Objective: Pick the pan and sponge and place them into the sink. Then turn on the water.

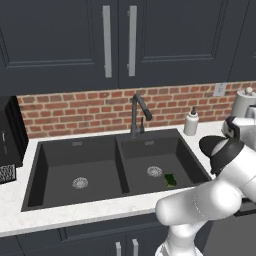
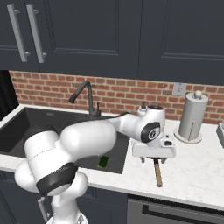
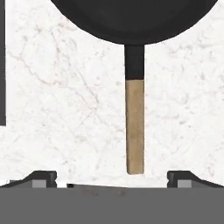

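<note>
hand (image 3: 112, 177): open, empty, above the white marble worktop (image 3: 57, 109)
round black frying pan (image 3: 131, 19): ahead; wooden handle (image 3: 134, 127) runs lengthwise, centred between the fingers

The arm (image 2: 87, 135) is built of glossy white, rounded tubular segments with dark grey to black bands at the joints, ending in a boxy white hand (image 2: 154, 151) with a round dark disc on the wrist and two small dark fingertips (image 3: 41, 177).
</note>
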Available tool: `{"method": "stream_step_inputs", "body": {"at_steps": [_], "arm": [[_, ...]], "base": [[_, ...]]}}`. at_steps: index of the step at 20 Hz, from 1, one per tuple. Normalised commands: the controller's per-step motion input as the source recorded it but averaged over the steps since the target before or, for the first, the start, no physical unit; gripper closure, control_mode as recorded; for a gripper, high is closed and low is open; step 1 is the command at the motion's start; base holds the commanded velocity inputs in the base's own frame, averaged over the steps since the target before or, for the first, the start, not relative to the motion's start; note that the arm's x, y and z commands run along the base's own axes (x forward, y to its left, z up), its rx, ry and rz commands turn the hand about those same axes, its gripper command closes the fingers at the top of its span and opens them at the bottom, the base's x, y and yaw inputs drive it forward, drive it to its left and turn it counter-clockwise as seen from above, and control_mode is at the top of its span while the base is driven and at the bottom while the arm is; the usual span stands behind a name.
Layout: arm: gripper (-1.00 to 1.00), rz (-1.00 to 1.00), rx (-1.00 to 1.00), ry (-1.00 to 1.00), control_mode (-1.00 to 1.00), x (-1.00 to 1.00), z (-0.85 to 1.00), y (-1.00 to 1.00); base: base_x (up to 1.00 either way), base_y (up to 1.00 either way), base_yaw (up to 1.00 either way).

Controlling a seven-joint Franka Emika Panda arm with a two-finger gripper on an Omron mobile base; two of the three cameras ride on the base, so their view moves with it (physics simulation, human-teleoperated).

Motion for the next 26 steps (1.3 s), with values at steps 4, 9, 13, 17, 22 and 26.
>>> {"method": "stream_step_inputs", "body": {"at_steps": [4, 9, 13, 17, 22, 26], "arm": [[-1.0, 0.08, 0.0, 0.0, -1.0, 0.33, -0.3, 0.07], [-1.0, 0.08, 0.05, 0.0, -1.0, 0.21, -0.21, 0.0], [-1.0, 0.07, 0.07, 0.0, -1.0, 0.16, -0.18, -0.06], [-1.0, 0.07, 0.07, 0.0, -1.0, 0.14, -0.18, -0.08], [-1.0, 0.06, 0.04, 0.0, -1.0, 0.2, -0.21, 0.0], [-1.0, 0.03, 0.03, 0.0, -1.0, 0.23, -0.2, -0.01]], "base": [[0.0, 0.0, 0.0], [0.0, 0.0, 0.0], [0.0, 0.0, 0.0], [0.0, 0.0, 0.0], [0.0, 0.0, 0.0], [0.0, 0.0, 0.0]]}}
